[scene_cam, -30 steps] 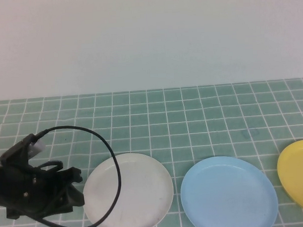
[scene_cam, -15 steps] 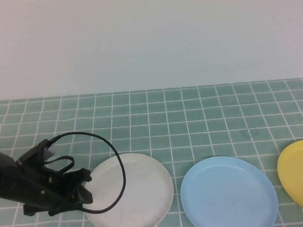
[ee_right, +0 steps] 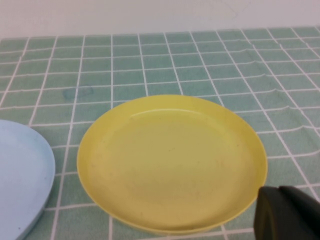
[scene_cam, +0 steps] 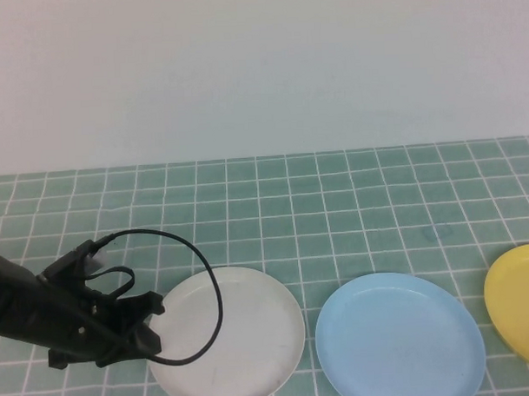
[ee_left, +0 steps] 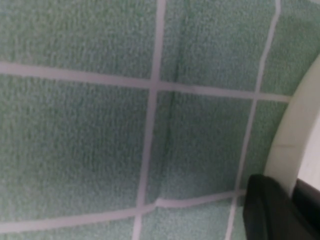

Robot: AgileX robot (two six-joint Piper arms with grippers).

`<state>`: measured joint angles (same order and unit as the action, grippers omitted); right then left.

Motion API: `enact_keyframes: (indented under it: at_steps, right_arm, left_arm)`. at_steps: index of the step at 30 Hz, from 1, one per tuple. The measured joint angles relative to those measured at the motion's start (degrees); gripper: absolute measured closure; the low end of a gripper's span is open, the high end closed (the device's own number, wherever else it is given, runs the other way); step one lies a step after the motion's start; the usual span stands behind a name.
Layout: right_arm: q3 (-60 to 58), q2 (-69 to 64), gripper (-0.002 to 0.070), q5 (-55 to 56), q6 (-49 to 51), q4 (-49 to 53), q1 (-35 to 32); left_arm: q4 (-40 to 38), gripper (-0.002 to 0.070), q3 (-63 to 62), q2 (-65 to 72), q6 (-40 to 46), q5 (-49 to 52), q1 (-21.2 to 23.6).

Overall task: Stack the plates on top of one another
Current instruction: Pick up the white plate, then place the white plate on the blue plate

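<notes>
Three plates lie in a row near the front of the green checked mat (scene_cam: 335,213): a white plate (scene_cam: 239,334) on the left, a light blue plate (scene_cam: 400,337) in the middle, a yellow plate (scene_cam: 520,306) cut by the right edge. My left gripper (scene_cam: 154,332) lies low at the white plate's left edge. In the left wrist view its dark fingers (ee_left: 270,210) pinch the white rim (ee_left: 295,135) from both sides. My right gripper (ee_right: 287,212) is shut and empty, held high above the table and facing the yellow plate (ee_right: 170,160), with the blue plate's edge (ee_right: 20,175) further off.
A black cable (scene_cam: 197,270) from the left arm loops over the left half of the white plate. A pale wall (scene_cam: 260,68) rises behind the mat's far edge. The mat's cloth shows slight wrinkles (ee_left: 170,130) by the left gripper.
The left arm has slid right and lower until its gripper reached the white plate's left rim, and its jaws have closed on that rim. The plates lie where they were.
</notes>
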<state>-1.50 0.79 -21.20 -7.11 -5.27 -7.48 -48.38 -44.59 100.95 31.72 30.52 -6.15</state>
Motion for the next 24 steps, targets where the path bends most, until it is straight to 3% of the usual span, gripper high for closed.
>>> enact_keyframes:
  at_steps: [12, 17, 21, 24]
  right_arm:
    - [0.0, 0.0, 0.0678, 0.0, 0.0, 0.0, 0.0]
    - [0.0, 0.0, 0.0678, 0.0, 0.0, 0.0, 0.0]
    - [0.0, 0.0, 0.0678, 0.0, 0.0, 0.0, 0.0]
    - [0.0, 0.0, 0.0678, 0.0, 0.0, 0.0, 0.0]
  left_arm:
    - [0.6, 0.0665, -0.9, -5.1, 0.7, -0.4, 0.0]
    - [-3.1, 0.0665, -2.5, -10.5, -0.6, -1.5, -0.1]
    - [-8.2, 0.0666, -3.4, -12.9, -1.2, -0.3, -2.0]
    - [-11.6, 0.0666, -3.4, -12.9, -1.3, -0.9, -6.4]
